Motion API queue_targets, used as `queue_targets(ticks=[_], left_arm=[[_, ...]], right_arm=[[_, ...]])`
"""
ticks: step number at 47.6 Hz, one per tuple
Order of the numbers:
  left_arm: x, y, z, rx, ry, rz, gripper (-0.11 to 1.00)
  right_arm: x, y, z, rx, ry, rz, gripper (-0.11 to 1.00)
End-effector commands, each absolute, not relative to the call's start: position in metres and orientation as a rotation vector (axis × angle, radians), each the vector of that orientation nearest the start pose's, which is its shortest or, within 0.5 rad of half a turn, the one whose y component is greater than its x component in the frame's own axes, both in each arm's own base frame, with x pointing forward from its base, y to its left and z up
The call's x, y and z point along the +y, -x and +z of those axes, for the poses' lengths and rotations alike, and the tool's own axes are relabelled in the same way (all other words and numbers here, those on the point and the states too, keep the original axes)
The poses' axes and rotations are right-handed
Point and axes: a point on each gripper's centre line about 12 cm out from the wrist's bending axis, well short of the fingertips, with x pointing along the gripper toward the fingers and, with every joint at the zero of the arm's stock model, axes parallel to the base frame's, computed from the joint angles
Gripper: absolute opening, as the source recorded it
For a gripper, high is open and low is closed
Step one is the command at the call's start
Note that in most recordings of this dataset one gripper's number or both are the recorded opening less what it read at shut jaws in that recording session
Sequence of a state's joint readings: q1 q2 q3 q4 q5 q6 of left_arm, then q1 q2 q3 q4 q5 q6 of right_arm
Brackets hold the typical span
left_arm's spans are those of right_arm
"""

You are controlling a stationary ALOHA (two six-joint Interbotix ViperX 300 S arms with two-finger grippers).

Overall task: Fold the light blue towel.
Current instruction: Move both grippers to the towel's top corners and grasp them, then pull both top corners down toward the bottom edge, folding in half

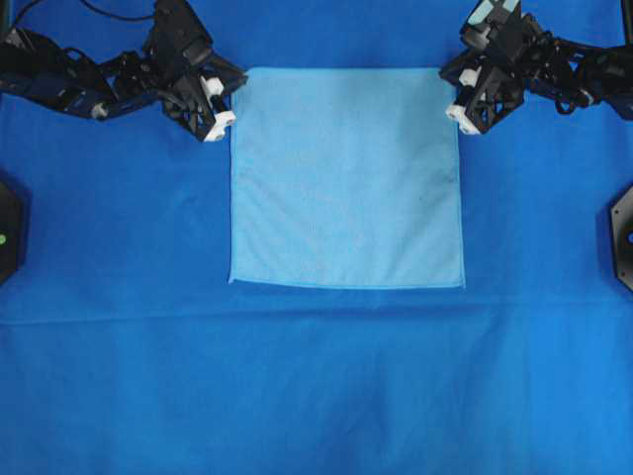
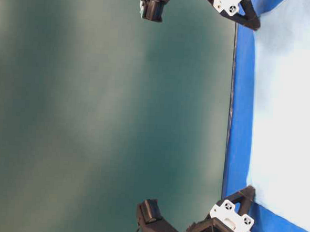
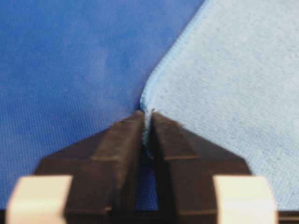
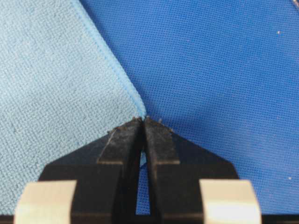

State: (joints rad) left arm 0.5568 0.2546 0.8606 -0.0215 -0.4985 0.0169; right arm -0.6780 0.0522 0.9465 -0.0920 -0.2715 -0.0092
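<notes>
The light blue towel [image 1: 346, 178] lies flat and square on the deep blue sheet, in the upper middle of the overhead view. My left gripper [image 1: 233, 97] sits at the towel's far left corner. In the left wrist view it [image 3: 147, 114] is shut, with the towel's [image 3: 224, 84] hemmed corner pinched between its black fingers. My right gripper [image 1: 453, 87] sits at the far right corner. In the right wrist view it [image 4: 143, 119] is shut on that corner of the towel [image 4: 56, 84]. The corners are low, at the sheet.
The deep royal-blue sheet [image 1: 316, 376] covers the whole table, with a faint crease line across it below the towel. Black fixtures stand at the left edge [image 1: 8, 228] and the right edge [image 1: 623, 233]. Both arms reach in from the far corners.
</notes>
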Motion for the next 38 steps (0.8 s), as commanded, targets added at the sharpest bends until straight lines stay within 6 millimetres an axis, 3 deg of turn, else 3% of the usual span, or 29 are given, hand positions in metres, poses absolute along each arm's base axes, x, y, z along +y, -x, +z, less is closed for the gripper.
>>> queue_targets(ticks=[1, 12, 27, 38], left_arm=[[0.193, -0.310, 0.071, 0.581, 0.157, 0.545, 0.02], [0.190, -0.314, 0.077, 0.566, 0.146, 0.535, 0.02], [0.178, -0.320, 0.124, 0.460, 0.066, 0.495, 0.02], [0.172, -0.318, 0.124, 0.469, 0.043, 0.476, 0.02]], right_arm=[[-0.204, -0.260, 0.099, 0.698, -0.154, -0.588, 0.02], [-0.203, -0.260, 0.101, 0.691, -0.159, -0.590, 0.02], [-0.196, -0.251, 0.136, 0.622, -0.137, -0.601, 0.02], [-0.187, -0.250, 0.140, 0.610, -0.134, -0.587, 0.02]])
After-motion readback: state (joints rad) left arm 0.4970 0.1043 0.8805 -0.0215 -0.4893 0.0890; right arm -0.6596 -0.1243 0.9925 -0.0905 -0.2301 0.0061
